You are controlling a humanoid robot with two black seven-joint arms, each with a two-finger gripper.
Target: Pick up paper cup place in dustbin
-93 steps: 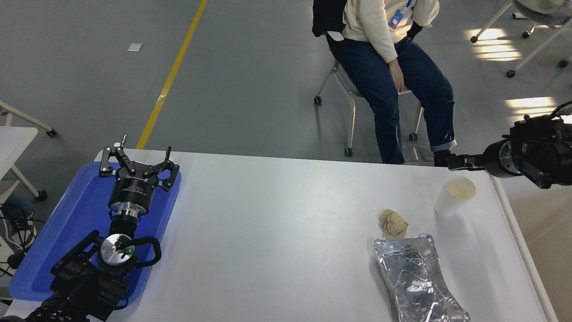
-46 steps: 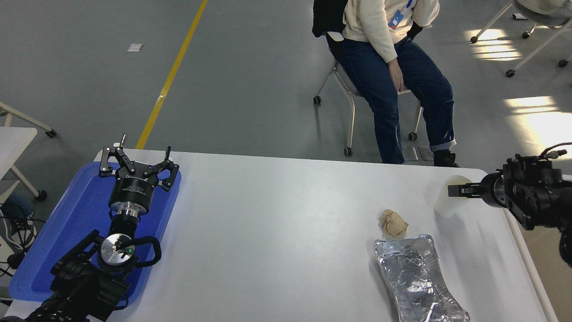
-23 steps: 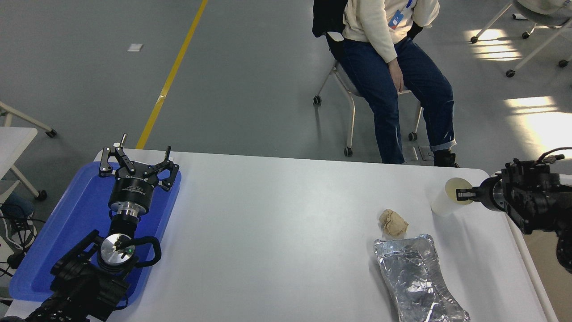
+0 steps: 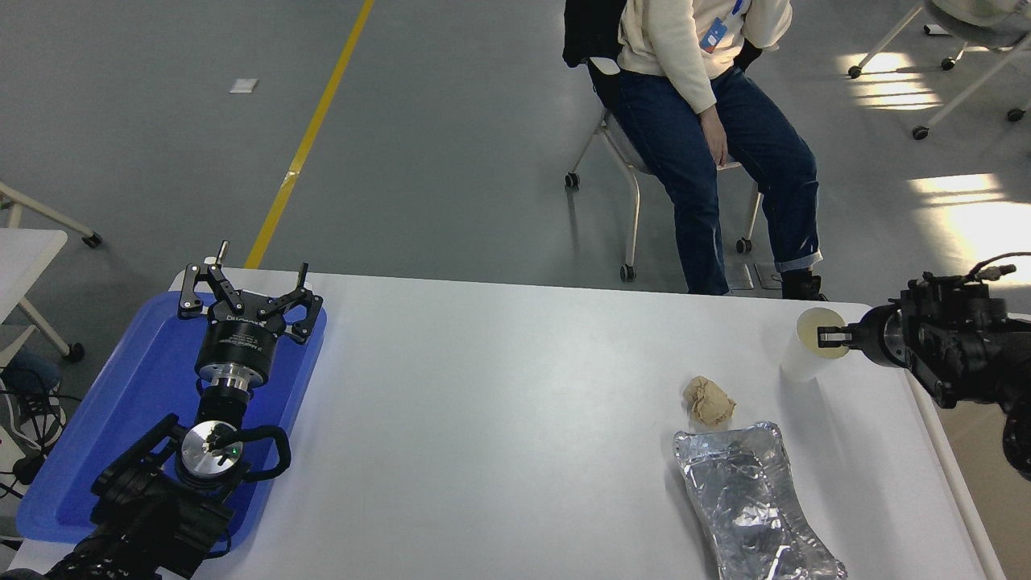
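The white paper cup (image 4: 804,354) is at the table's far right, tilted with its cream inside facing my right gripper (image 4: 830,337). The gripper reaches in from the right edge. One finger lies inside the cup's mouth and the gripper appears shut on the rim. The cup's base is at or just above the tabletop. The dustbin (image 4: 995,483) shows only as a tan inside with a white rim along the table's right edge, below my right arm. My left gripper (image 4: 246,283) is parked open over the blue tray at the lower left.
A crumpled tan paper wad (image 4: 709,400) and a crumpled silver foil tray (image 4: 749,503) lie near the cup's left and front. A blue tray (image 4: 121,419) sits at the table's left. A person sits on a chair (image 4: 709,137) beyond the far edge.
My right gripper came down from the far right to the cup and closed on its rim. The cup has tilted and shifted slightly up. The left arm has not moved.
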